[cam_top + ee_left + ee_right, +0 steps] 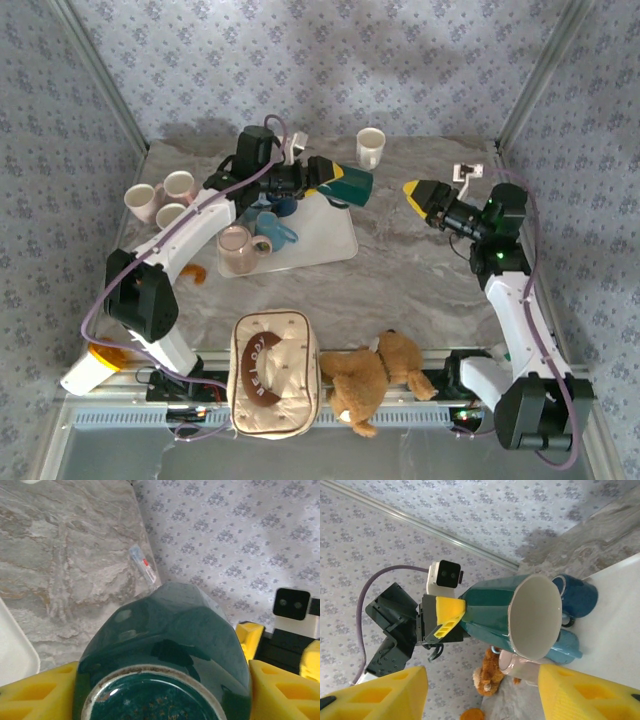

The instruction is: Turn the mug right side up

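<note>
**Mug lying level in mid-air, mouth facing the right arm**

We are holding the mug [358, 184] in the left gripper [332, 178]. Its yellow fingers [280, 690] are clamping the dark green body close to the base, one on each side. The mug is hanging clear of the table [400, 270], just past the right edge of the white tray [335, 245].

Its long axis is running nearly level. The base is facing back along the left wrist, and the open mouth is pointing across the gap toward the right gripper [418, 194]. That gripper's jaws are standing spread with nothing between them, apart from the rim but roughly in line with it.

We are judging that the coming move depends on this axis, because the mouth needs swinging from sideways to upward. We are seeing two options: rolling the left wrist, or passing the mug across to the right gripper, which is free and facing the rim.
</note>
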